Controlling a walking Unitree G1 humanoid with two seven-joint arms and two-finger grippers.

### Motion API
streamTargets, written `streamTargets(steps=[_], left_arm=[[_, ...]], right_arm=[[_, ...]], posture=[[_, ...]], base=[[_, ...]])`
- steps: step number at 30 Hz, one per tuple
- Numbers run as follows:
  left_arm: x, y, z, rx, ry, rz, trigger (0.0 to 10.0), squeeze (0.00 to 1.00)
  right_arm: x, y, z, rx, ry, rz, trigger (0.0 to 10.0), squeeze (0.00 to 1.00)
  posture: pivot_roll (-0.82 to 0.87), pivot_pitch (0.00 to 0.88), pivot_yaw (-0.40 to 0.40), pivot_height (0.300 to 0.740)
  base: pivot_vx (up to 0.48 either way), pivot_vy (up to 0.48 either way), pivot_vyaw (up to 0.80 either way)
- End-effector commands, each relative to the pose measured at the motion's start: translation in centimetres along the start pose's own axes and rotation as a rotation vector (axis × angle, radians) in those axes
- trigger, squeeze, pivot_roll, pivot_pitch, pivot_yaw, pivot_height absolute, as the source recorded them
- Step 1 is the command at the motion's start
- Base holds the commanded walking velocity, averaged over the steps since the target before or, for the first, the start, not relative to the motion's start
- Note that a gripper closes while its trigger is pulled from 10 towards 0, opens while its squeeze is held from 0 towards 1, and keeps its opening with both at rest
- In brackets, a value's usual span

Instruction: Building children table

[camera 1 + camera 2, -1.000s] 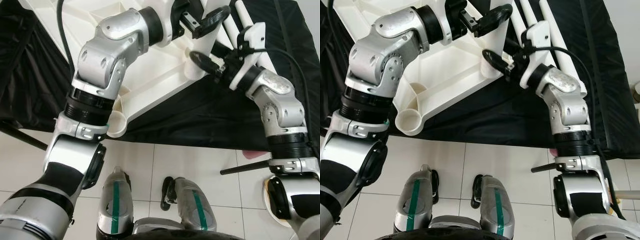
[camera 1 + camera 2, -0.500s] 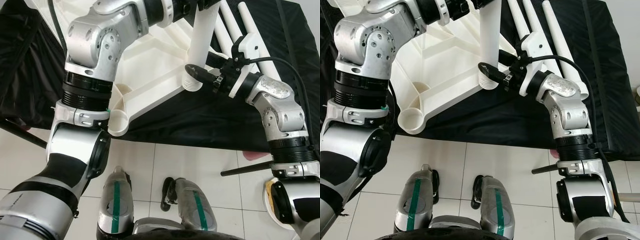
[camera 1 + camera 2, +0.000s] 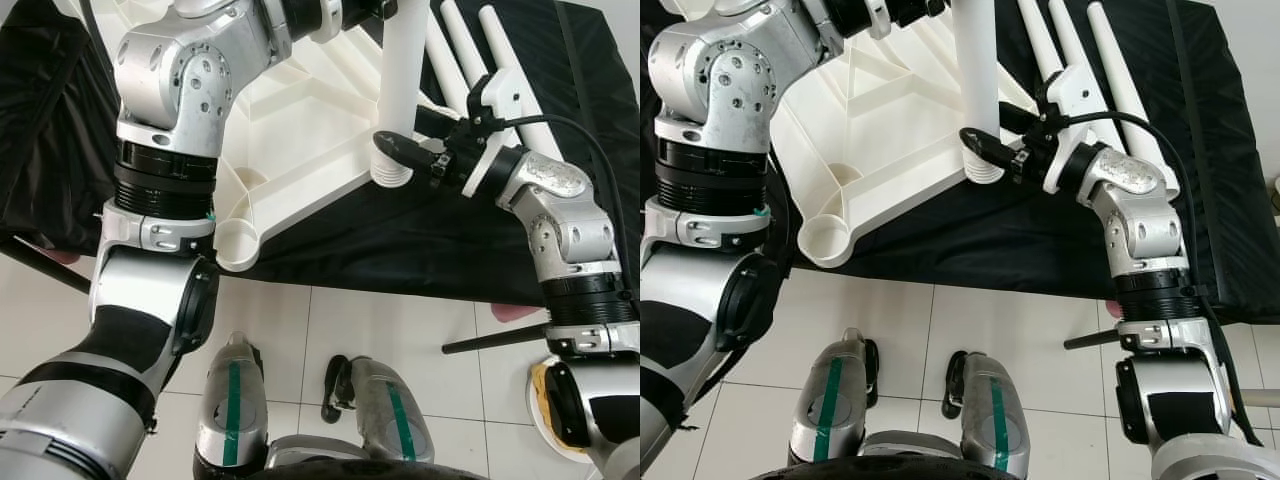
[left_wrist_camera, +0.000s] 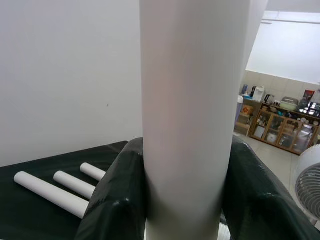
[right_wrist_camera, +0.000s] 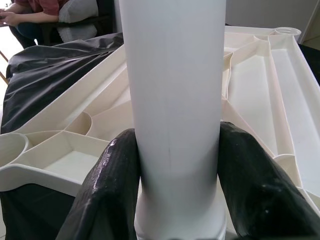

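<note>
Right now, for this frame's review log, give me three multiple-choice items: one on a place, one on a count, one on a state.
1. Where on the upright table leg does the right gripper hold?
A. near its lower, ribbed end
B. at its top
C. nowhere on it

2. How many loose white legs lie on the black cloth?
A. one
B. three
C. five

3. How does the upturned white tabletop lie?
A. standing on its legs
B. underside up, with an open corner socket toward the robot
C. leaning against a wall

Answers:
1 A: in the eye views the black fingers close around the leg just above its ribbed end.
2 B: three white tubes lie side by side in the right eye and left wrist views.
3 B: ribs and round corner sockets face up. The left gripper clamps the same leg higher up.
</note>
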State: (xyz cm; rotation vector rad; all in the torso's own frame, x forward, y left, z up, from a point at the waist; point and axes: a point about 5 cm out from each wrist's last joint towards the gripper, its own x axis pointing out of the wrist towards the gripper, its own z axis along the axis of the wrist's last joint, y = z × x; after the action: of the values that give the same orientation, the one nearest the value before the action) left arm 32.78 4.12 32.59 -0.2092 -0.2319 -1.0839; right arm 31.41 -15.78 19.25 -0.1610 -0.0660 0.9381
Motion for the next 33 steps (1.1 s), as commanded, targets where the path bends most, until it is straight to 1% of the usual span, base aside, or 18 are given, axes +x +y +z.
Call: streamTargets(steps=[1,2,3,7,10,13,15,17,19,20,21,22,25,26,28,29,31,33], left_arm=[[0.3,-0.8,1.1,0.032,-0.015,-0.062,1.0,0.00],[0.3,-0.8,1.1,0.032,-0.015,-0.062,1.0,0.00],[0.4,-0.9,1.0,0.040,-0.004,-0.058,10.0,0.00],[0.4,-0.9,0.9,0.048,0.011,-0.050,10.0,0.00],[0.5,-0.4,1.0,0.070,0.012,0.025,10.0,0.00],[0.5,-0.1,1.1,0.080,0.006,0.056,10.0,0.00],[0.6,0.3,1.3,0.095,-0.013,0.110,10.0,0.00],[0.6,0.5,1.5,0.106,-0.022,0.135,10.0,0.00],[0.7,0.6,1.6,0.106,-0.029,0.148,10.0,0.00],[0.7,0.6,1.7,0.107,-0.038,0.155,10.0,0.00],[0.7,0.6,1.7,0.107,-0.038,0.155,10.0,0.00],[0.7,0.5,1.9,0.108,-0.050,0.161,10.0,0.00],[0.8,0.4,2.0,0.107,-0.058,0.164,10.0,0.00],[0.8,0.4,2.2,0.114,-0.066,0.170,10.0,0.00],[0.8,0.4,2.2,0.114,-0.066,0.170,10.0,0.00],[0.8,0.3,2.5,0.120,-0.078,0.178,10.0,0.00],[0.8,0.3,2.5,0.120,-0.078,0.178,10.0,0.00],[0.8,0.3,2.9,0.155,-0.099,0.223,10.0,0.00]], right_arm=[[-0.1,-0.4,0.2,0.010,-0.016,-0.023,10.0,0.00],[-0.1,-0.4,0.2,0.010,-0.016,-0.023,10.0,0.00],[0.0,-0.6,0.2,0.008,-0.021,-0.032,10.0,0.00],[0.2,-1.0,0.4,0.009,-0.031,-0.073,10.0,0.00],[0.6,-1.7,0.8,0.008,-0.052,-0.159,10.0,0.00],[0.7,-1.9,0.8,0.008,-0.053,-0.192,10.0,0.00],[1.1,-2.3,0.6,0.026,-0.058,-0.265,10.0,0.00],[1.3,-2.3,0.7,0.030,-0.067,-0.291,10.0,0.00],[1.5,-2.2,0.7,0.033,-0.076,-0.296,10.0,0.04],[1.6,-2.2,0.7,0.027,-0.082,-0.300,10.0,0.96],[1.6,-2.2,0.7,0.027,-0.082,-0.300,10.0,0.96],[1.8,-2.1,0.8,0.010,-0.090,-0.318,10.0,1.00],[1.9,-2.1,0.8,-0.003,-0.096,-0.335,10.0,1.00],[2.1,-2.1,0.9,0.002,-0.105,-0.346,10.0,0.91],[2.1,-2.1,0.9,0.002,-0.105,-0.346,10.0,0.91],[2.3,-2.0,1.0,-0.005,-0.119,-0.369,10.0,0.00],[2.3,-2.0,1.0,-0.005,-0.119,-0.369,10.0,0.00],[2.9,-1.8,1.3,-0.040,-0.150,-0.438,10.0,0.00]], posture=[[0.07,0.000,-0.058,0.740],[0.07,0.000,-0.058,0.740],[0.07,0.000,-0.060,0.740],[0.07,0.000,-0.062,0.740],[0.07,0.000,-0.064,0.740],[0.07,0.000,-0.066,0.740],[0.07,0.000,-0.068,0.740],[0.07,0.000,-0.069,0.740],[0.07,0.000,-0.069,0.740],[0.07,0.000,-0.071,0.740],[0.07,0.000,-0.071,0.740],[0.07,0.000,-0.074,0.740],[0.07,0.000,-0.074,0.740],[0.07,0.000,-0.075,0.740],[0.07,0.000,-0.075,0.740],[0.07,0.000,-0.075,0.740],[0.07,0.000,-0.075,0.740],[0.08,0.000,-0.077,0.740]], base=[[0.000,0.000,0.00],[0.000,0.000,0.00],[0.000,0.000,0.00],[0.000,0.000,0.00],[0.000,0.000,0.00],[0.000,0.000,0.00],[0.000,0.000,0.00],[0.000,0.000,0.00],[0.000,0.000,0.00],[0.000,0.000,0.00],[0.000,0.000,0.00],[0.000,0.000,0.00],[0.000,0.000,0.00],[0.000,0.000,0.00],[0.000,0.000,0.00],[0.000,0.000,0.00],[0.000,0.000,0.00],[0.000,0.000,0.00]])
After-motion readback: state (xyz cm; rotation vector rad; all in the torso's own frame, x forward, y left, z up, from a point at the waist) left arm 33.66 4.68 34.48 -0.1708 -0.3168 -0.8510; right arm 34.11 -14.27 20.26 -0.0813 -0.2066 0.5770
